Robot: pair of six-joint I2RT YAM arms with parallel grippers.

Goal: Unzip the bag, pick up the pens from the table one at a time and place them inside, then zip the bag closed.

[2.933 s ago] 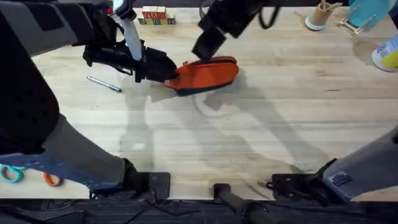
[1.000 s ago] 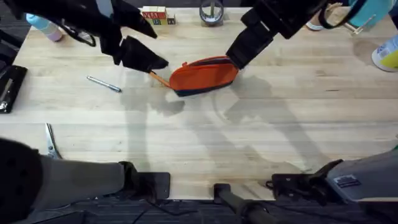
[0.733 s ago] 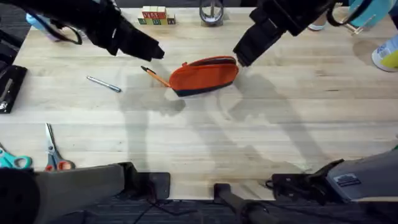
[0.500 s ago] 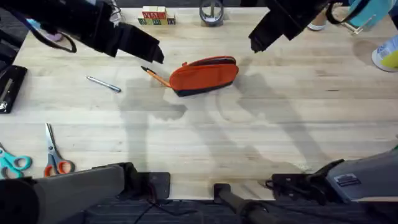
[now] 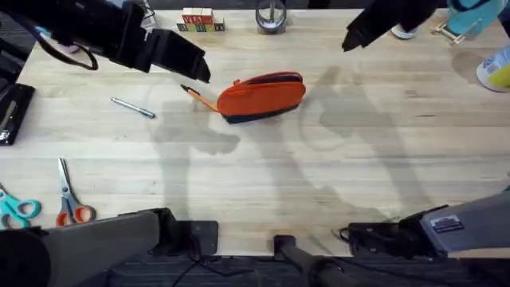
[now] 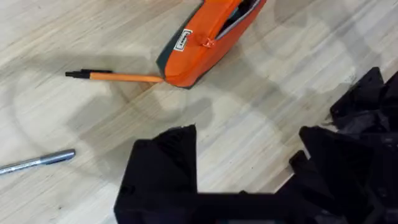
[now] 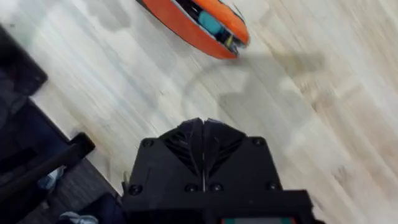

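- The bag (image 5: pixel 261 96) is lying on the surface (image 5: pixel 319 175), its zipper partly open in the right wrist view.
- The orange pen (image 5: pixel 199 98) is resting with one end touching the bag's left end.
- The silver pen (image 5: pixel 133 108) is lying well apart to the left.
- The left end effector (image 6: pixel 249 149) is hovering open, gripping nothing.
- The right end effector (image 7: pixel 202 134) is hanging closed, its fingers pressing together.
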